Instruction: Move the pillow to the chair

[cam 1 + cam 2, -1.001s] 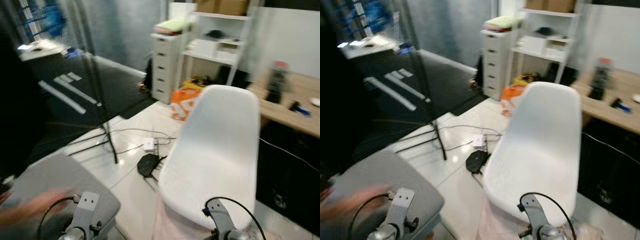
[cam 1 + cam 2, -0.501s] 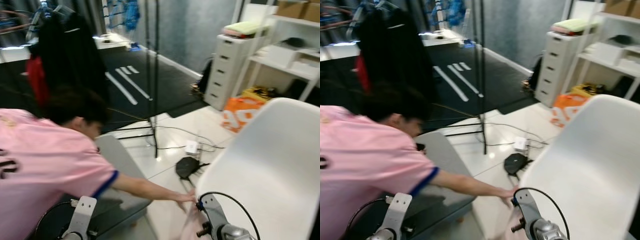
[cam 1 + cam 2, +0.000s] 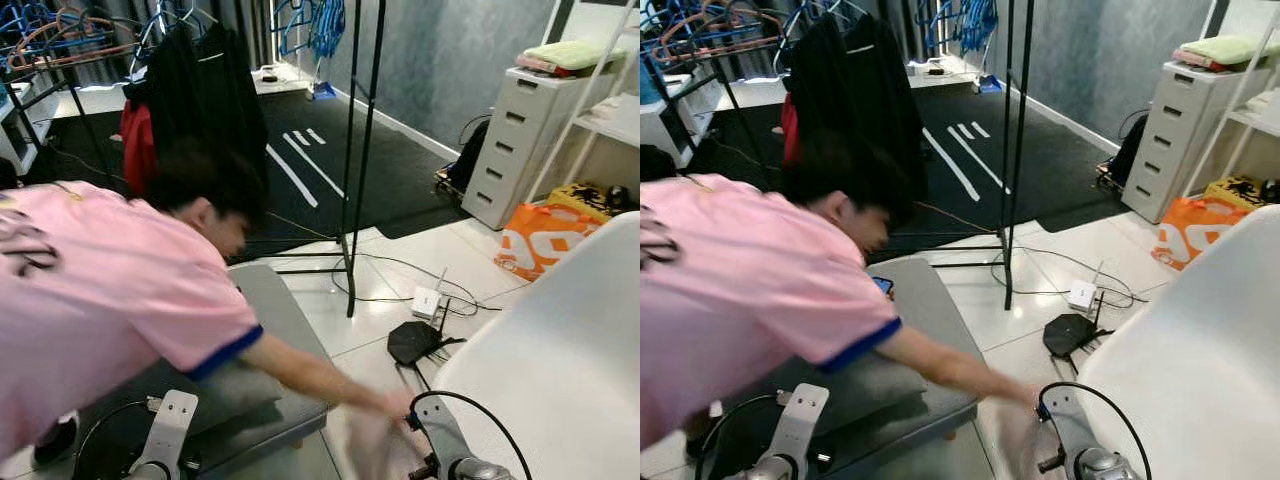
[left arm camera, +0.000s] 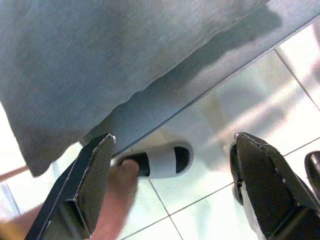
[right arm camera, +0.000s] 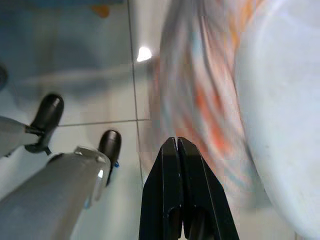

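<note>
The pillow is the grey cushion on the grey seat. A pale, blurred shape with orange and blue marks is low beside the white chair; it also appears as a pinkish blur at the chair's front. A person in a pink shirt leans in from the left, and their hand is at the pale shape. My right gripper is shut with nothing in it, pointing down just short of the pale shape. My left gripper hangs open above the tiled floor at the edge of a grey seat, empty.
The grey padded seat stands left of the chair. A slippered foot is under its edge. A black clothes rack, a router with cables, an orange bag and white drawers lie beyond.
The camera has swung left, so the chair now sits at the right edge. The person has leaned into view and stretched an arm to the pale patterned thing by the chair.
</note>
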Controlling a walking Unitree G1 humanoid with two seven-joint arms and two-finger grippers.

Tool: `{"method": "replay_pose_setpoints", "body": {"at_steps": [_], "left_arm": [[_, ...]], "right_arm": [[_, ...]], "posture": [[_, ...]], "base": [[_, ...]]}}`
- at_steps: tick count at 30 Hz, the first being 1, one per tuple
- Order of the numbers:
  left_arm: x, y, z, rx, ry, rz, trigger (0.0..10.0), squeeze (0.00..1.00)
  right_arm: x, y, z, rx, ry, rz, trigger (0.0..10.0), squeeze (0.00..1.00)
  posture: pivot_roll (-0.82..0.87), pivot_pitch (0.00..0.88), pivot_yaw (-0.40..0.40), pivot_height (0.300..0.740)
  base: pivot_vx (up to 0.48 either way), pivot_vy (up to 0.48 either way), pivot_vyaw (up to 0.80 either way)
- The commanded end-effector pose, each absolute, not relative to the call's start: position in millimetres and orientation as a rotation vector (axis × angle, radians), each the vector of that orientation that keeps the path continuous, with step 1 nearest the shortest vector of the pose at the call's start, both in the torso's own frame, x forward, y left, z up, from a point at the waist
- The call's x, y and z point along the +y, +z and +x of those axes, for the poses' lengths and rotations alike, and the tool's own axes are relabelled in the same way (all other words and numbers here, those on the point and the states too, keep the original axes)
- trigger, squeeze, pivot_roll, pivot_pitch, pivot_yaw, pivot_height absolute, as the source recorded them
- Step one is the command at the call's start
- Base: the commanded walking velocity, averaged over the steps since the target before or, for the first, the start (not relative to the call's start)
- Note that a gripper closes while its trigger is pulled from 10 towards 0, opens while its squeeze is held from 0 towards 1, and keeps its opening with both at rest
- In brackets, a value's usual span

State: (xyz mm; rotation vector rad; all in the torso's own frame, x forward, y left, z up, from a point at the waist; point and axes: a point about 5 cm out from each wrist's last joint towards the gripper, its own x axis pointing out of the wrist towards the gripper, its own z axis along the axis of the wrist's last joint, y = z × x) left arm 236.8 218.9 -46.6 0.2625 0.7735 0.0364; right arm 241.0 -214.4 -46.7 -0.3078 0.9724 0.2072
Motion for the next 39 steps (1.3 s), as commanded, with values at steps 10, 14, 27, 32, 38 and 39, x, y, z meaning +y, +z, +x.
{"method": "replay_pose_setpoints", "body": {"at_steps": [10, 14, 27, 32, 38, 39], "left_arm": [[215.6, -48.7, 234.9, 0.784, 0.015, 0.266, 10.0, 0.00], [215.2, -48.9, 234.8, 0.784, 0.014, 0.266, 10.0, 0.00], [213.9, -49.4, 234.5, 0.786, 0.008, 0.272, 10.0, 0.00], [214.3, -48.9, 235.1, 0.786, 0.003, 0.277, 10.0, 0.00], [215.0, -48.6, 235.2, 0.783, 0.005, 0.274, 10.0, 0.00], [215.2, -48.5, 235.2, 0.782, 0.005, 0.274, 10.0, 0.00]], "right_arm": [[-213.9, -47.5, 240.1, 0.980, 0.202, -0.319, 10.0, 0.00], [-213.9, -47.5, 240.3, 0.980, 0.199, -0.318, 10.0, 0.00], [-211.5, -46.4, 242.0, 0.952, 0.213, -0.295, 10.0, 0.00], [-211.7, -46.1, 242.3, 0.953, 0.219, -0.301, 10.0, 0.00], [-211.7, -46.2, 242.2, 0.953, 0.219, -0.298, 10.0, 0.00], [-211.8, -46.2, 242.1, 0.954, 0.219, -0.298, 10.0, 0.00]], "posture": [[-0.13, 0.019, -0.040, 0.740], [-0.13, 0.021, -0.040, 0.740], [-0.13, 0.029, -0.039, 0.740], [-0.13, 0.029, -0.040, 0.740], [-0.13, 0.028, -0.042, 0.740], [-0.13, 0.029, -0.042, 0.740]], "base": [[0.000, 0.000, 0.00], [0.000, 0.000, 0.00], [0.000, 0.000, 0.10], [0.000, 0.000, 0.64], [0.000, 0.000, 0.64], [0.000, 0.000, 0.64]]}}
